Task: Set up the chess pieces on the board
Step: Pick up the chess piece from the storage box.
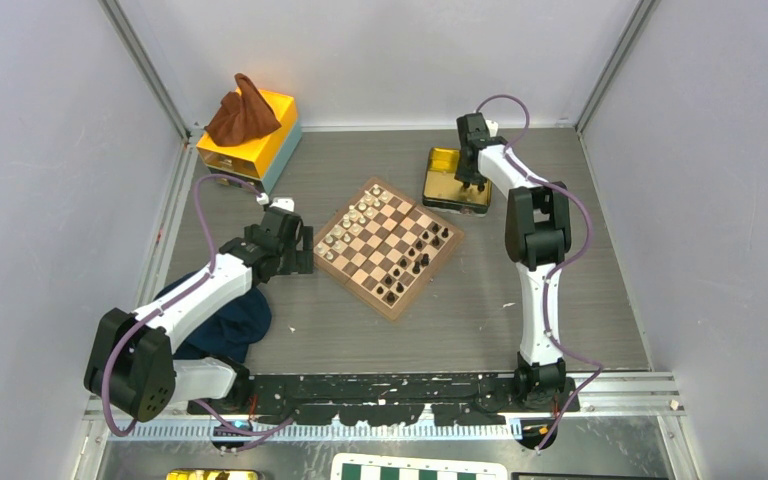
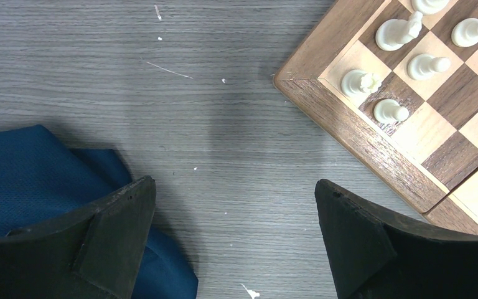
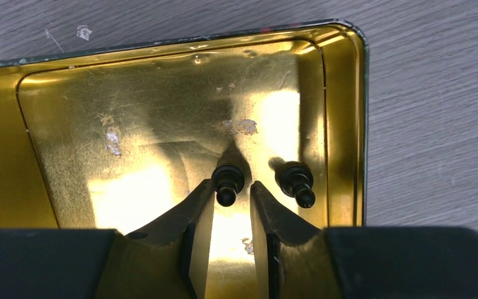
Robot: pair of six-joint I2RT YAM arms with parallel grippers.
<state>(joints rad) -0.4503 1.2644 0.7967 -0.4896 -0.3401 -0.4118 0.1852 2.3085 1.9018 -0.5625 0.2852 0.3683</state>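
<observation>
The wooden chessboard (image 1: 392, 308) lies mid-table, turned like a diamond. Cream pieces (image 1: 350, 225) fill its left side and several black pieces (image 1: 415, 262) stand on its right side. My right gripper (image 1: 472, 182) reaches down into a gold tin (image 1: 440, 165). In the right wrist view its jaws (image 3: 231, 185) stand narrowly apart around one upright black pawn (image 3: 226, 180), with a sliver of gap showing. A second black pawn (image 3: 295, 182) stands just to the right. My left gripper (image 1: 300, 255) is wide open and empty (image 2: 235, 187) over bare table beside the board's left corner (image 2: 348, 124).
A blue cloth (image 1: 225, 325) lies under my left arm and shows in the left wrist view (image 2: 37, 168). A yellow box (image 1: 265, 140) with a brown cloth (image 1: 243, 112) on it stands at the back left. A green-and-white board (image 1: 420, 470) lies beyond the near edge.
</observation>
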